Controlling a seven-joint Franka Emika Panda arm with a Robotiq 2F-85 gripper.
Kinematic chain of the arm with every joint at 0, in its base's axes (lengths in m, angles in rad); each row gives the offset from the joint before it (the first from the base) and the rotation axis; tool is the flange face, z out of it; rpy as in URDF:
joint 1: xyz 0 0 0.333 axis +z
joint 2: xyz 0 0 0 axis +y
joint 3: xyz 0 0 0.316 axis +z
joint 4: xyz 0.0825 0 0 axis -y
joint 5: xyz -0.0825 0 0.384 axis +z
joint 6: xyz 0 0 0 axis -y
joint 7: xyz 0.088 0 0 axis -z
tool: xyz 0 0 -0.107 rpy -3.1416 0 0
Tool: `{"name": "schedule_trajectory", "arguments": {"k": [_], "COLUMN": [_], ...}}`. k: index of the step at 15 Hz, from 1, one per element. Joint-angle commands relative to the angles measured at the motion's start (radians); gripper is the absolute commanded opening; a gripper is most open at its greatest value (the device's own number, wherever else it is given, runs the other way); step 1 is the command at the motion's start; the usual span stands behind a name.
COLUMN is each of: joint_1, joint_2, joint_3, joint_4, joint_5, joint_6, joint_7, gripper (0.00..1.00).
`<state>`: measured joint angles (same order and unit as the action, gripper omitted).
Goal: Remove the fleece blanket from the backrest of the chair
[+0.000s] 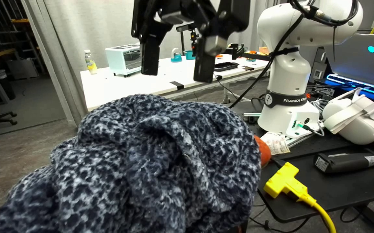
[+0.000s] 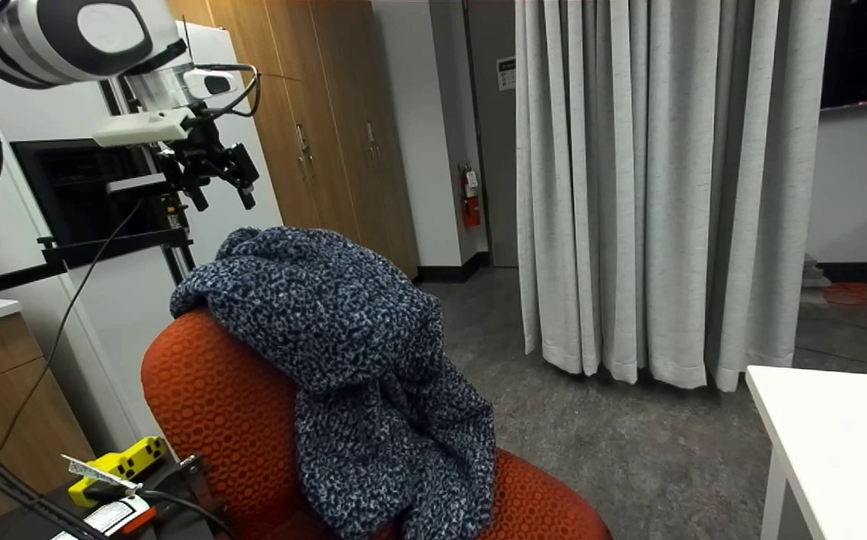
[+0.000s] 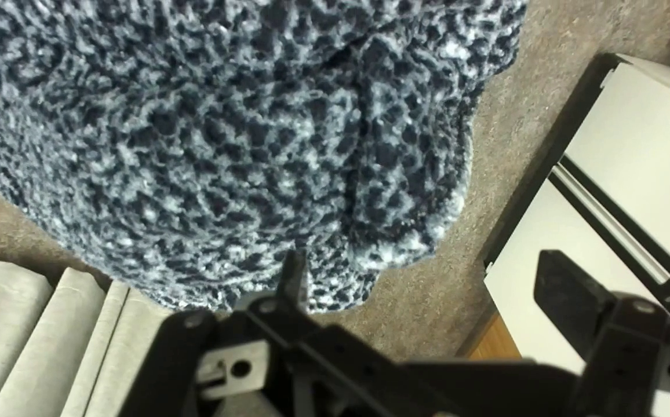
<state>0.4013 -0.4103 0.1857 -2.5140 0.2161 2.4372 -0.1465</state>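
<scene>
The black, grey and white speckled fleece blanket [image 1: 174, 142] is draped in bunched folds over the chair. In an exterior view the fleece blanket [image 2: 328, 315] covers the top of the orange backrest [image 2: 212, 390] and hangs down its front onto the seat. Elsewhere only a small orange end of the backrest [image 1: 263, 151] shows. My gripper [image 1: 177, 73] is open and empty above the blanket, apart from it. The gripper also shows above the blanket in an exterior view [image 2: 223, 201]. In the wrist view the blanket [image 3: 225, 127] lies beyond the spread fingers [image 3: 422, 260].
A black shelf with a yellow plug and cable [image 1: 284, 181] and a white headset [image 1: 355, 116] stands beside the chair and robot base [image 1: 287, 113]. A white table [image 1: 125, 85] holds a toaster oven [image 1: 124, 60]. A grey curtain [image 2: 658, 187] hangs behind.
</scene>
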Motion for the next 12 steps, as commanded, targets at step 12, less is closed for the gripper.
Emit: {"name": "schedule_trajectory", "arguments": {"k": [12], "joint_1": [-0.002], "joint_2": [0.213], "joint_3": [0.021], "joint_4": [-0.010], "joint_5": [0.046], "joint_6": [0.154], "joint_7": [-0.017], "gripper": [0.70]}}
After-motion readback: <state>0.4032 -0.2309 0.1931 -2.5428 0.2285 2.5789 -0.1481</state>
